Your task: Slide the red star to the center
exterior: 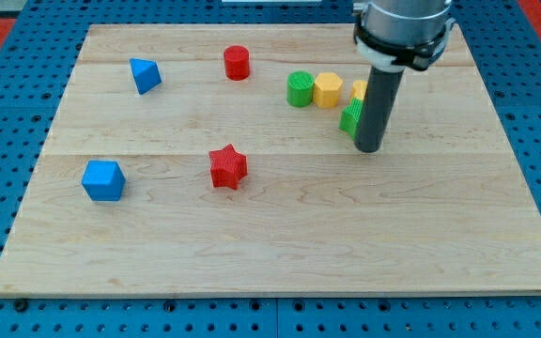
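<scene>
The red star [227,167] lies on the wooden board [280,244], left of the board's middle. My tip [369,148] is down on the board well to the star's right and slightly above it in the view. The tip stands right beside a green block [350,118], which the rod partly hides. A yellow block [359,91] is also partly hidden behind the rod.
A red cylinder [237,62] sits near the view's top. A green cylinder [300,89] and a yellow hexagon [328,90] touch each other left of the rod. A blue triangular block [145,75] is at upper left, a blue cube-like block [102,180] at left.
</scene>
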You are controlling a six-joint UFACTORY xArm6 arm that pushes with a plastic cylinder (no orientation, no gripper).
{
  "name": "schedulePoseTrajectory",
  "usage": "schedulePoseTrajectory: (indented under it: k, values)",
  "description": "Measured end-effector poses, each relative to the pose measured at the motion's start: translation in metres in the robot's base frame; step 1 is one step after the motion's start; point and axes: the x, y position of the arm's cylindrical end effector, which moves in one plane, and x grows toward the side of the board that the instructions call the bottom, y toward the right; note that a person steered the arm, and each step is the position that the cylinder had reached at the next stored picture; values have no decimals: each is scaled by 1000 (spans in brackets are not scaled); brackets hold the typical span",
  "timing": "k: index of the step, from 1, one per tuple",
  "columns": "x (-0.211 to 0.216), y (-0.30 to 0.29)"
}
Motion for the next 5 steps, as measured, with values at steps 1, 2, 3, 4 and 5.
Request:
schedulePoseTrajectory:
  k: [1,2,3,4,5]
  values:
    - [21,-30]
    - [54,-60]
    - [77,-82]
    - [66,-117]
    - [58,-161]
